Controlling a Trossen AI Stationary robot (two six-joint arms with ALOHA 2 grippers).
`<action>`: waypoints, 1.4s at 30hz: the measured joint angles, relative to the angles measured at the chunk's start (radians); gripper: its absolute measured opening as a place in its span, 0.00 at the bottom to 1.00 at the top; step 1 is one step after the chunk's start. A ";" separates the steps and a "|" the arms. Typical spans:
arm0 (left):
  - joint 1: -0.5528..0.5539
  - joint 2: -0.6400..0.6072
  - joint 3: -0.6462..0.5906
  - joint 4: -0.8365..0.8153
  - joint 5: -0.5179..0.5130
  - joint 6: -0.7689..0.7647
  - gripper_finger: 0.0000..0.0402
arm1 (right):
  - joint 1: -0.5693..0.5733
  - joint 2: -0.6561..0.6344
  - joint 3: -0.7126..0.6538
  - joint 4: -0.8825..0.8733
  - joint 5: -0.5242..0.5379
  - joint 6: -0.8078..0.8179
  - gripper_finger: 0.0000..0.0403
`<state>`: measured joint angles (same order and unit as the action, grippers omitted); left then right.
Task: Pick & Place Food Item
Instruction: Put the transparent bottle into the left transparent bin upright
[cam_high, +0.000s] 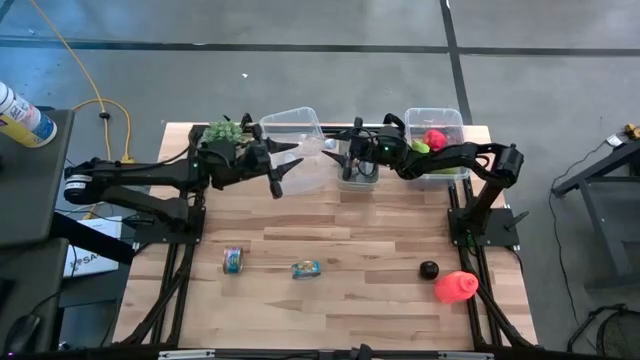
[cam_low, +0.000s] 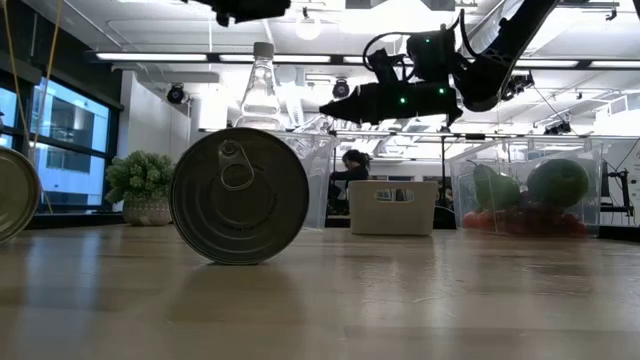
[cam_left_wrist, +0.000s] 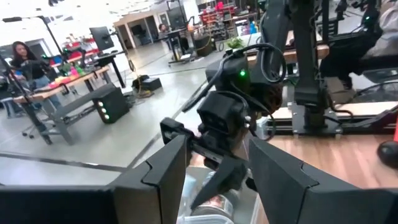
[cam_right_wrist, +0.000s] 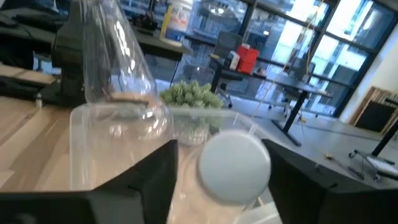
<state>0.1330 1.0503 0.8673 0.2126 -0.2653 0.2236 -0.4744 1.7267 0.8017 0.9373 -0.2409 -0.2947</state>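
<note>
1. Task item: a round, white item (cam_right_wrist: 233, 165). It sits between the right gripper's (cam_high: 352, 165) fingers, just beside the small grey bin (cam_high: 358, 184).
2. Right jaws: they bracket the item. One finger looks to be against it, and a sliver of gap shows on the other side. Cannot tell if the grip is firm.
3. Left gripper (cam_high: 282, 172): hangs just beside the grey bin on its left-arm side, jaws apart, holding nothing.
4. Near the grey bin:
   - An open clear tub (cam_high: 300, 118) is just beside it, toward the left arm.
   - A clear tub with red and green produce (cam_high: 447, 120) is on the other side, under the right arm.
   - A plant (cam_high: 225, 130) stands beyond the open tub.
5. Well apart from the grey bin, across the table: two cans (cam_high: 232, 260) (cam_high: 306, 268) lie on their sides.
6. Risk, slip: if the item is held on one side only, it could roll out of the fingers. It could then clip the bin's rim and bounce onto the table.
7. Risk, collision: the two grippers are close together beside the grey bin. A sideways move by either arm could knock the other, or the open tub.
8. Risk, tipping: the bin looks light. A low pass with the jaws could nudge or tip it.
</note>
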 joint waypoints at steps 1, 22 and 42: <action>-0.001 -0.007 0.000 -0.010 0.000 -0.006 0.41 | 0.000 0.000 0.000 0.006 0.000 0.000 0.50; 0.000 -0.090 0.000 -0.179 -0.001 -0.116 0.41 | 0.028 -0.028 0.002 0.012 0.033 0.012 0.27; 0.003 -0.137 -0.001 -0.290 -0.112 -0.134 0.41 | 0.118 -0.126 0.559 -1.037 0.289 0.087 0.27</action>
<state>0.1364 0.9129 0.8665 -0.0778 -0.3771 0.0895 -0.3561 1.6009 1.3602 -0.0996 0.0482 -0.2076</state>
